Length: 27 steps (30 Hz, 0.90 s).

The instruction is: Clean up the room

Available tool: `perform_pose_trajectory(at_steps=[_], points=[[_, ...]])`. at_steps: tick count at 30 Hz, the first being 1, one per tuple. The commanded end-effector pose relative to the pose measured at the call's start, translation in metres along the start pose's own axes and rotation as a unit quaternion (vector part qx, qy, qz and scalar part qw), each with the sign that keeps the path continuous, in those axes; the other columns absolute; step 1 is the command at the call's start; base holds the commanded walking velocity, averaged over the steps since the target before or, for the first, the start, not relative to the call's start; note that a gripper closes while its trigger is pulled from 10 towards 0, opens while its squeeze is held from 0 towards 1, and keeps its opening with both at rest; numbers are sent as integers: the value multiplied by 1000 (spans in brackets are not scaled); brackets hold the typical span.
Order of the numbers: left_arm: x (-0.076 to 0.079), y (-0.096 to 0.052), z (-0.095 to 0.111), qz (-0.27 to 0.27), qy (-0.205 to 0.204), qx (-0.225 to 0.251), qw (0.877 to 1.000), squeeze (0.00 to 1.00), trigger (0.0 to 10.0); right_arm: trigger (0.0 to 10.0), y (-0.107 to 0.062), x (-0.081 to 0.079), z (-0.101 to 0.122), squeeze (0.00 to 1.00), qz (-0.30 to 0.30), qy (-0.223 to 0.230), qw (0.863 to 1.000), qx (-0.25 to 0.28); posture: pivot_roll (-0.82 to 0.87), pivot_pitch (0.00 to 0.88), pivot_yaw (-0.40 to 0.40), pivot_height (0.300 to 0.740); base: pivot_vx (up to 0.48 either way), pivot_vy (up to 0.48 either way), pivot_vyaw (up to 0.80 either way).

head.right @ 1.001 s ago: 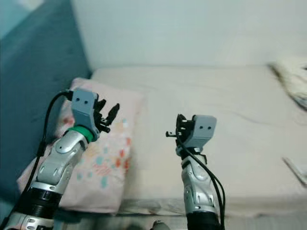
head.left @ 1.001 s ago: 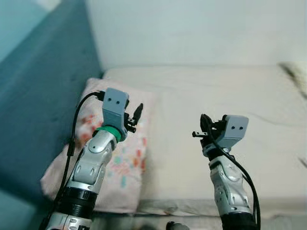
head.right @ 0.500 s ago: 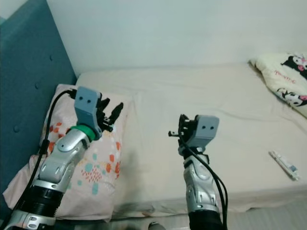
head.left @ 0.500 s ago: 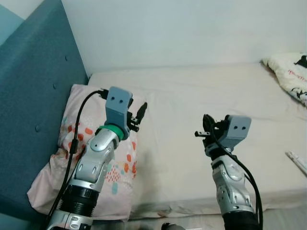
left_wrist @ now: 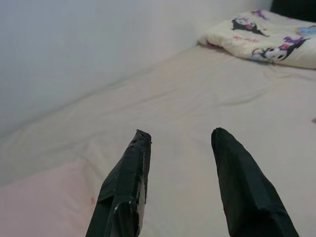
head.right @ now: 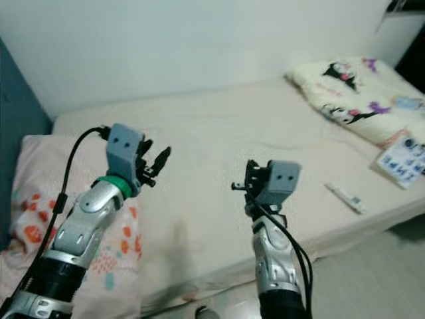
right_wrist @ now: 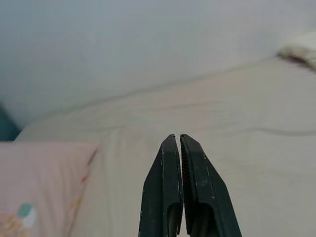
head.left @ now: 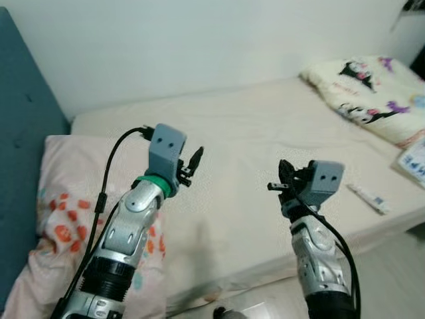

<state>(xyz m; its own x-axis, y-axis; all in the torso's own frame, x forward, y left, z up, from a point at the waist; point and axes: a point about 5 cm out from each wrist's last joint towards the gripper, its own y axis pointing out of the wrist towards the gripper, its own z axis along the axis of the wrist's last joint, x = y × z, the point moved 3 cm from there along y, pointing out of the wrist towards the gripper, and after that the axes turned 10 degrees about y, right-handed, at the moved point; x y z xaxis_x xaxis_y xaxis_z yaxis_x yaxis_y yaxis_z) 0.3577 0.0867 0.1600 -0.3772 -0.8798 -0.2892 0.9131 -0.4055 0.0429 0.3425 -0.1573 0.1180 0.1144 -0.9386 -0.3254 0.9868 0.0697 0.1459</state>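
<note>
Now raised chest-high over the bed (head.left: 252, 133): left gripper (left_wrist: 180, 185) with fingers spread apart and empty, right gripper (right_wrist: 176, 190) with fingers pressed together on nothing. Same pose for both arms as a second ago; no reach begun, nothing picked up.

Different framing, though: whole view swung toward the robot's right, a turn of the camera and not a move of the things. Blue headboard (head.left: 23, 100) now squeezed to the left edge, flowered pillow (head.left: 63, 199) down in the near-left corner beneath the left arm. Now in sight on the right side of the mattress: a small white tube (head.left: 367, 197) lying flat near the front edge, well apart from the right gripper; a packet with blue print (head.left: 413, 158) just beyond it at the frame's edge; a folded cartoon-print quilt (head.left: 362, 93) at the far right corner by the wall.

Likely meaning for the tidying: a scan for clutter, with the tube and packet as probable first targets. Neither within reach yet; probably a further turn or a step to the right first, and the right gripper to be opened before any grasp.
</note>
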Motion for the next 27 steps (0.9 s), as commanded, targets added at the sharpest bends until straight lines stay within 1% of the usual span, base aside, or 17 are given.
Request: perform_pose_trajectory(at_steps=[1, 4, 14, 27], points=[[1, -2, -4, -3, 4, -3, 1000, 0, 10000, 10000, -1, 0, -2, 0, -1, -2, 1000, -1, -43, 0, 87, 740, 0, -322, 0], [1, -2, -4, -1, 3, -3, 1000, 0, 10000, 10000, 0, 0, -2, 0, -2, -2, 1000, -1, -44, 0, 87, 740, 0, -335, 0], [2, -3, -5, -3, 5, 0, 1000, 0, 10000, 10000, -1, 1, -3, 0, -2, -2, 1000, -2, -42, 0, 87, 740, 0, -480, 0], [1, -2, -5, -4, 6, -3, 1000, 0, 10000, 10000, -2, 1, -3, 0, -5, 0, 1000, -2, -42, 0, 91, 740, 0, -318, 0]])
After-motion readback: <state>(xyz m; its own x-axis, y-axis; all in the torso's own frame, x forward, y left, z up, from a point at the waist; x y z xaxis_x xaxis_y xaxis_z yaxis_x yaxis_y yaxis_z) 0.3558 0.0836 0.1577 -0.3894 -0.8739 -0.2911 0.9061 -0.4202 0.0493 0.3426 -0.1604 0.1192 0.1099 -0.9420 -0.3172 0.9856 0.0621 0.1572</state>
